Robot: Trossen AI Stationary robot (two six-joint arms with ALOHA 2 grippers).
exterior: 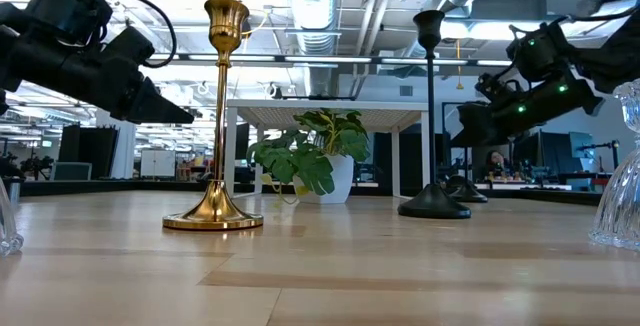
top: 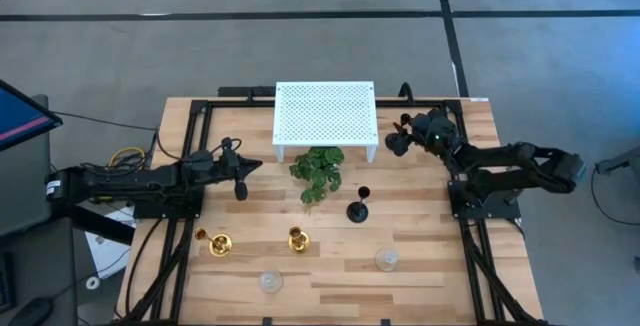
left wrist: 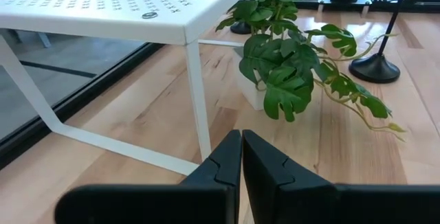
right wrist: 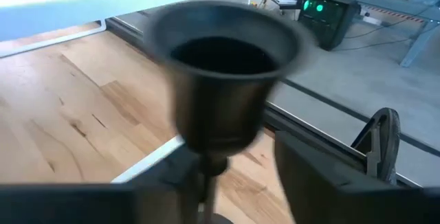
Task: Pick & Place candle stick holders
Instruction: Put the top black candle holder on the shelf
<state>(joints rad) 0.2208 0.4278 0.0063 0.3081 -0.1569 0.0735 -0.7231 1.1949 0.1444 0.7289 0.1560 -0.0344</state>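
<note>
A black candle stick holder [right wrist: 227, 73] with a flared cup stands right of the white stand, its round base [top: 398, 147] on the table. My right gripper [right wrist: 237, 152] is open around its stem just under the cup, one finger on each side. A tall black holder [top: 357, 209] stands in front of the plant. Two gold holders [top: 218, 243] [top: 297, 238] and two clear glass ones [top: 270, 281] [top: 386, 259] stand nearer the front edge. My left gripper [left wrist: 240, 148] is shut and empty at the left, level, pointing at the stand's near left leg. My right gripper comes slanting down from the table's right side. One finger [right wrist: 175, 172] stands right beside the stem [right wrist: 206, 183], and I cannot tell whether it touches. The other finger [right wrist: 309, 176] stands apart from the stem. The holder stands upright on the table.
The white perforated stand [top: 325, 116] occupies the far middle, with a green leafy plant [top: 318, 171] in a white pot just in front of it. The table's far edge and a black frame rail [right wrist: 330, 121] lie right behind the right gripper.
</note>
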